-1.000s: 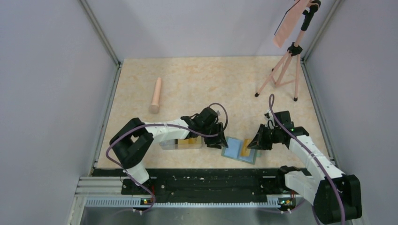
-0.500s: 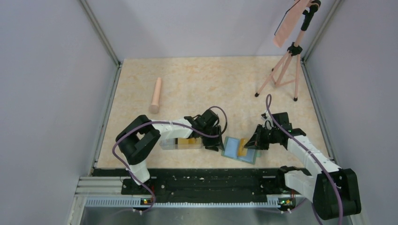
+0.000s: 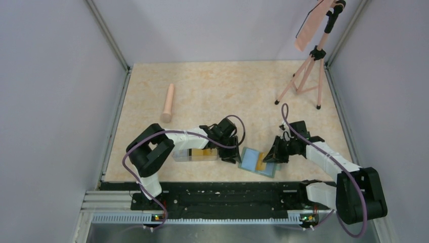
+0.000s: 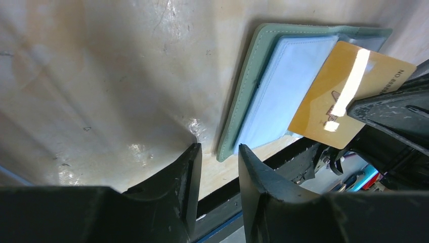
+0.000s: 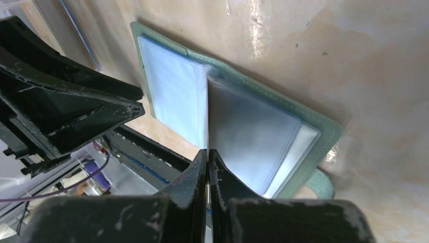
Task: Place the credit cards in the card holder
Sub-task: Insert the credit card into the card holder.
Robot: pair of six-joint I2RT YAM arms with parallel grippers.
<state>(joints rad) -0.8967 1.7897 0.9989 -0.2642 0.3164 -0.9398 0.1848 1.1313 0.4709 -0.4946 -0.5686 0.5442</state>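
Observation:
The card holder lies open near the table's front edge, a green wallet with pale blue pocket pages. My right gripper is shut on a yellow-orange credit card, holding it on edge over the wallet's middle fold. In the right wrist view that card shows edge-on between the shut fingertips, against a raised page. My left gripper is open and holds nothing, its tips just off the wallet's near-left corner. More yellow-orange cards lie in a clear box.
The clear plastic box sits under the left forearm, left of the wallet. A pink cylinder lies at the back left. A pink tripod stands at the back right. The black rail runs along the front edge.
The left gripper has dropped toward the wallet's left edge and its jaws have narrowed. The right gripper has shifted a little left with the card over the wallet.

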